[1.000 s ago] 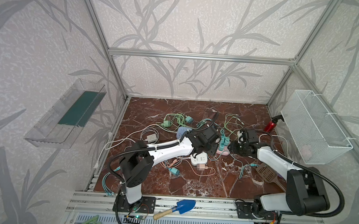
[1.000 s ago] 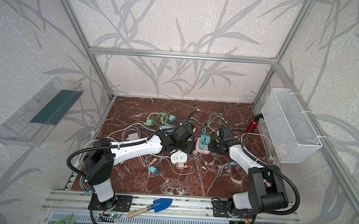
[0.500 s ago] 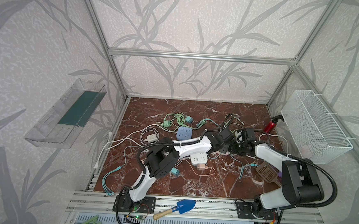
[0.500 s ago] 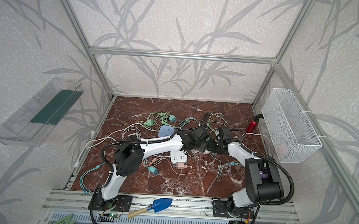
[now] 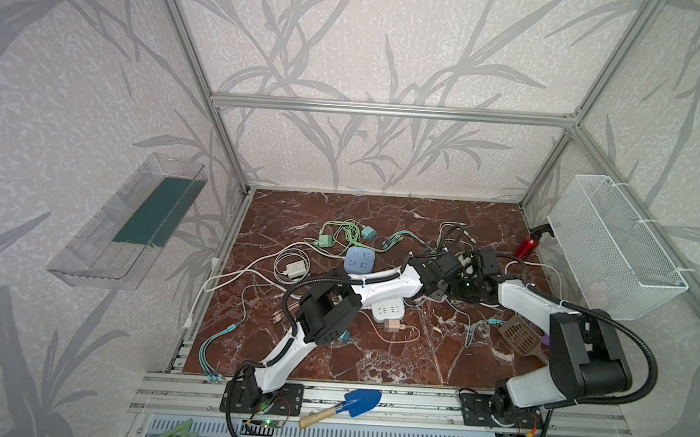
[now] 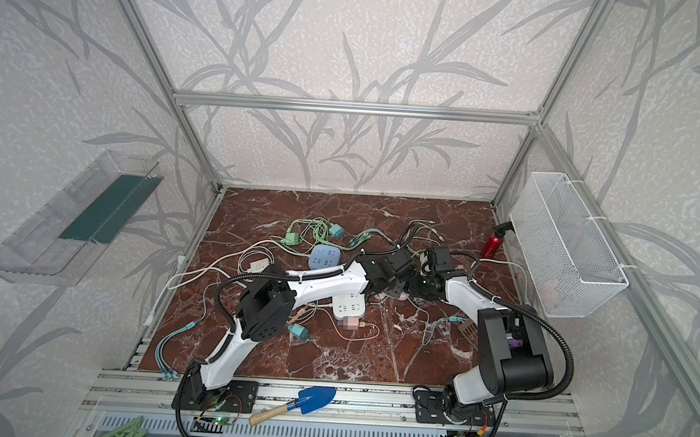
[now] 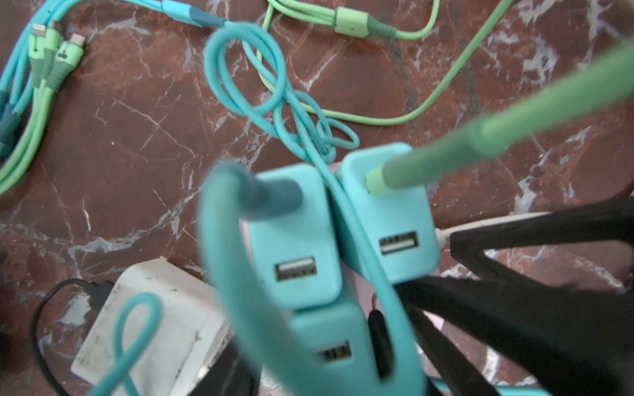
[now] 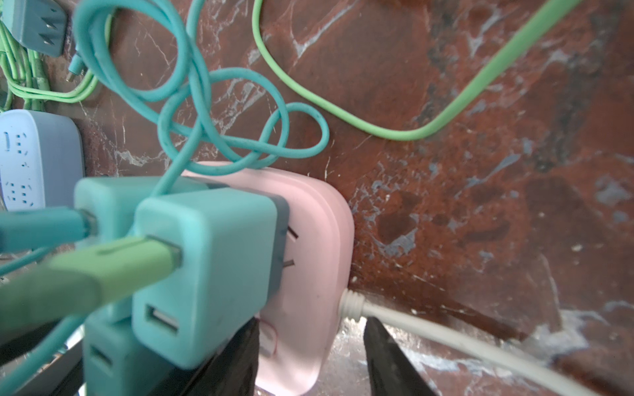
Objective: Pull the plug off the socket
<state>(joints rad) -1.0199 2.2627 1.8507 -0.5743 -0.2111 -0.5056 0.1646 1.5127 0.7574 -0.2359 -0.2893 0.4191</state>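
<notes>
A pink socket (image 8: 308, 240) lies on the marble floor with three teal plugs standing in it. My left gripper (image 7: 308, 360) reaches across the middle and is closing on the nearest teal plug (image 7: 329, 346), which is blurred. The other two plugs (image 7: 295, 247) (image 7: 387, 219) carry a teal and a green cable. My right gripper (image 8: 310, 329) is part open around the socket's edge. One of its fingers (image 8: 236, 360) lies on the socket's face under a plug (image 8: 206, 274), the other by the white cord (image 8: 429, 329). In both top views the grippers (image 5: 444, 275) (image 5: 467, 287) meet and hide the socket.
A blue socket cube (image 5: 360, 260), a white one (image 5: 386, 311) and a pink charger (image 5: 391, 325) lie among loose cables. At right stand a red bottle (image 5: 525, 245), a wire basket (image 5: 613, 248) and a brown scoop (image 5: 518, 334). A blue trowel (image 5: 358, 403) lies on the front rail.
The left arm has swung right, over to the socket beside the right gripper, and its jaws are closing in around a teal plug. The right gripper has stayed at the socket.
</notes>
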